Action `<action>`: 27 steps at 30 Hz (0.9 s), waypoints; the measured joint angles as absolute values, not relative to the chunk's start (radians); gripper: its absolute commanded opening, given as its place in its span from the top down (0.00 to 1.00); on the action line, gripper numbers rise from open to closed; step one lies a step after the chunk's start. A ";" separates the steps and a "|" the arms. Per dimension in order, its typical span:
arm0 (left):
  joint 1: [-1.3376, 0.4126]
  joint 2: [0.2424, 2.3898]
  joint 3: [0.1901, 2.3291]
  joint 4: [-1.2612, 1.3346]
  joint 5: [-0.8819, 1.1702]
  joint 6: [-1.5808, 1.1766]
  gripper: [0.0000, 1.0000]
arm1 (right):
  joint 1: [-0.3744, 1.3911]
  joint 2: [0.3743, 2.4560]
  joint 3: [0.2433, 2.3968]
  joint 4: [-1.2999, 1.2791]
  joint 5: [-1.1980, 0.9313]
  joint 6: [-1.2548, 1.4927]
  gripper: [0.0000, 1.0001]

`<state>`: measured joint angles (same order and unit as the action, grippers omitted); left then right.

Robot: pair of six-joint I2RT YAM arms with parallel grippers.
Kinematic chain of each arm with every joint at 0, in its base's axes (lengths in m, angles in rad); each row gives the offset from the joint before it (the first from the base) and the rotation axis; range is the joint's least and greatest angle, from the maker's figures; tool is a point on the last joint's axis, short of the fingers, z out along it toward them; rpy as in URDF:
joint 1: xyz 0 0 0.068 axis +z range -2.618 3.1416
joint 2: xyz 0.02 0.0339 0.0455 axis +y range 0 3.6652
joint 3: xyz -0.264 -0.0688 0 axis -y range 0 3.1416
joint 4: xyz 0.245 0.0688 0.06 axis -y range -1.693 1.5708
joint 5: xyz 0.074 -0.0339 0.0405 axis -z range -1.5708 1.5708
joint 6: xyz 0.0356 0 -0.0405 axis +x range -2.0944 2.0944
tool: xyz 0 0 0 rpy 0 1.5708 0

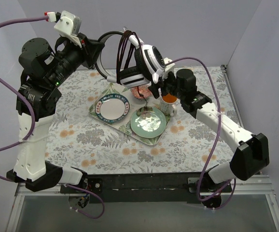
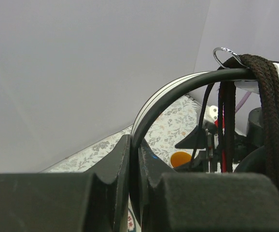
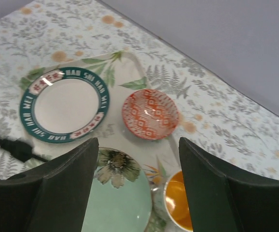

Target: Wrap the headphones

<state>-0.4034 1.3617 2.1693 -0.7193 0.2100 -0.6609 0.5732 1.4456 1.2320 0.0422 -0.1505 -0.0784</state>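
The headphones hang in the air over the back of the table. My left gripper (image 1: 97, 52) is shut on their thin black headband (image 1: 111, 34). In the left wrist view the headband (image 2: 178, 87) runs up from between my shut fingertips (image 2: 133, 142). The dark cable (image 1: 125, 48) hangs in several loops over the band by the white-and-black earcup (image 1: 151, 58); these loops also show in the left wrist view (image 2: 270, 96). My right gripper (image 1: 155, 88) is just below the earcups, open and empty (image 3: 138, 145), facing down at the dishes.
On a patterned tray (image 1: 146, 140) lie a white plate with a green rim (image 3: 64, 104), a red patterned bowl (image 3: 150, 113), a pale green plate (image 3: 118, 198) and an orange-lined cup (image 3: 180, 203). The end of the headphones' cable hangs at the left of the right wrist view. Purple robot cables hang by both arms.
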 measured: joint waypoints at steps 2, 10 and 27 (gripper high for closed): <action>-0.403 1.362 2.169 -0.716 0.208 -0.658 1.00 | 0.566 1.418 1.232 0.026 -0.088 -0.107 0.19; -0.403 1.378 2.168 -0.663 0.140 -0.640 1.00 | 0.628 1.295 1.079 0.124 -0.055 -0.187 0.06; -0.403 1.443 2.154 -0.628 0.080 -0.626 1.00 | 0.787 1.604 1.160 0.387 -0.125 -0.080 0.27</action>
<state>-0.4034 1.4429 2.1544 -0.6277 0.0803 -0.6262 0.7872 1.6039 1.1603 0.3866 -0.1249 -0.0795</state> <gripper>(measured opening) 0.054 0.829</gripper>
